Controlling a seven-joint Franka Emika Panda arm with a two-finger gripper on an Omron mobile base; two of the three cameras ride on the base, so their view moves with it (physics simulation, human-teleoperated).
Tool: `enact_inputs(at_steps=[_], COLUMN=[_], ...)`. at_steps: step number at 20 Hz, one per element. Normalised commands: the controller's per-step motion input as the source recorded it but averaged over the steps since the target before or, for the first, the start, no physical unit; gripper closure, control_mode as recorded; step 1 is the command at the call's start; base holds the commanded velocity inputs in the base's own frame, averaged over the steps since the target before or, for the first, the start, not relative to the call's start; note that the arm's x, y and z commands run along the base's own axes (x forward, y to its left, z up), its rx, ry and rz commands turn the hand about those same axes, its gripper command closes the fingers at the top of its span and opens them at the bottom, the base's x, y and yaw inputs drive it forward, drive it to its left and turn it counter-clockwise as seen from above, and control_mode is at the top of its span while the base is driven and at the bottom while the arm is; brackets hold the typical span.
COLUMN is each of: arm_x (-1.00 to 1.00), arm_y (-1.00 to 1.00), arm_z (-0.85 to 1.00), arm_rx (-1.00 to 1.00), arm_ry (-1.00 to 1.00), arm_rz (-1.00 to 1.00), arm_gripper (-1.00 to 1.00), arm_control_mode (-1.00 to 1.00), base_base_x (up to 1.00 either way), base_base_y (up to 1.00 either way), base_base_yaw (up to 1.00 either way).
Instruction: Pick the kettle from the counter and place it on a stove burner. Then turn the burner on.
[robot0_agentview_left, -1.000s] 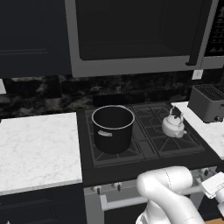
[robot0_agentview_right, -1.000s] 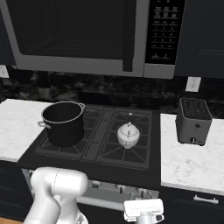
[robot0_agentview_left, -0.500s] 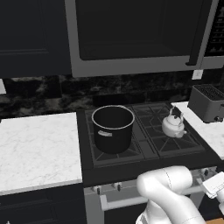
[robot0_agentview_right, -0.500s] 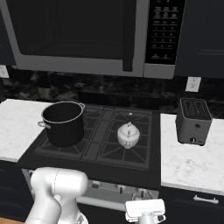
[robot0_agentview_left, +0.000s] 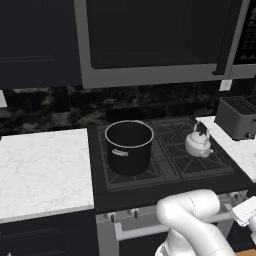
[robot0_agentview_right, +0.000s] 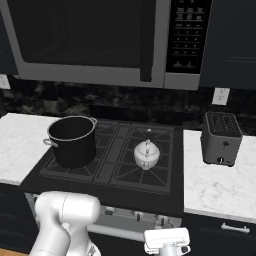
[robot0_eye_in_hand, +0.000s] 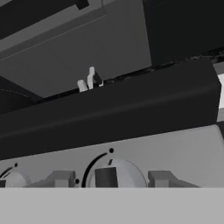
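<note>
The small silver-grey kettle (robot0_agentview_left: 198, 144) (robot0_agentview_right: 147, 154) stands upright on the stove burner (robot0_agentview_left: 176, 131) (robot0_agentview_right: 134, 176), the right-hand grate of the black cooktop. The white marble counter (robot0_agentview_left: 45, 170) (robot0_agentview_right: 15, 145) lies left of the stove. My gripper (robot0_eye_in_hand: 110, 178) is low in front of the stove's grey control panel; its white hand (robot0_agentview_left: 245, 212) (robot0_agentview_right: 166, 240) shows below the cooktop's front edge. In the hand view a round knob (robot0_eye_in_hand: 114, 174) sits between my two fingertips (robot0_eye_in_hand: 61, 178), which stand on either side of it with a small gap.
A large black pot (robot0_agentview_left: 129, 146) (robot0_agentview_right: 72, 141) occupies the left grate. A dark toaster (robot0_agentview_left: 236, 117) (robot0_agentview_right: 220, 137) stands on the white counter strip (robot0_agentview_right: 215, 182) to the right. A microwave (robot0_agentview_right: 100, 40) hangs above the stove. Another knob (robot0_eye_in_hand: 11, 180) sits further left on the panel.
</note>
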Motion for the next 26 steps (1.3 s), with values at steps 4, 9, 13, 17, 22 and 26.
enact_inputs(at_steps=[4,9,13,17,22,26], arm_x=[0.00,0.01,0.01,0.00,0.00,0.00], arm_y=[0.00,0.01,0.09,0.11,0.11,0.10], arm_z=[0.00,0.00,0.00,0.00,0.00,0.00], arm_rx=[0.00,-0.03,-0.20,-0.25,-0.26,-0.24], arm_ry=[0.00,0.00,0.00,0.00,0.00,0.00], arm_rz=[0.00,0.01,0.07,0.11,0.10,0.10], arm_gripper=[1.00,1.00,1.00,1.00,1.00,1.00], arm_control_mode=[-1.00,-1.00,-1.00,-1.00,-1.00,-1.00], base_base_x=[0.00,0.00,0.00,0.00,0.00,0.00], base_base_y=[0.00,0.00,0.00,0.00,0.00,0.00], base_base_yaw=[0.00,0.00,0.00,0.00,0.00,0.00])
